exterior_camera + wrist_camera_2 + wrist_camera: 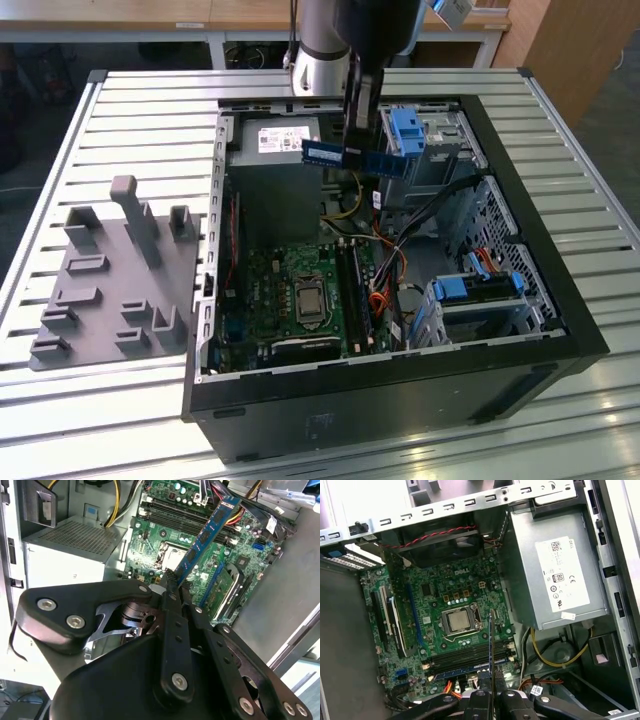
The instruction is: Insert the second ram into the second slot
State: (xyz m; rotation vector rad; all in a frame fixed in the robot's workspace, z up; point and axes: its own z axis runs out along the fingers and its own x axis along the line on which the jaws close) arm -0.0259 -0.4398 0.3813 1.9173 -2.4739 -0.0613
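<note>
My gripper [353, 148] hangs over the open computer case [530, 250], shut on the second ram [340, 153], a thin blue stick held level well above the board. In the second wrist view the second ram [207, 532] slants away from the gripper [173, 581] over the green motherboard [165, 535]. In the first wrist view the gripper [491, 694] holds the second ram [491, 640] edge-on, above the long memory slots [465, 659] next to the processor socket [459, 621]. The memory slots [356, 290] lie far below the stick.
A grey power supply [560, 575] sits beside the board, with yellow cables [555, 657] under it. Blue drive-bay clips [408, 130] and a drive cage [478, 288] stand at the exterior view's right. A grey fixture plate [110, 290] lies outside the case on the slatted table [140, 110].
</note>
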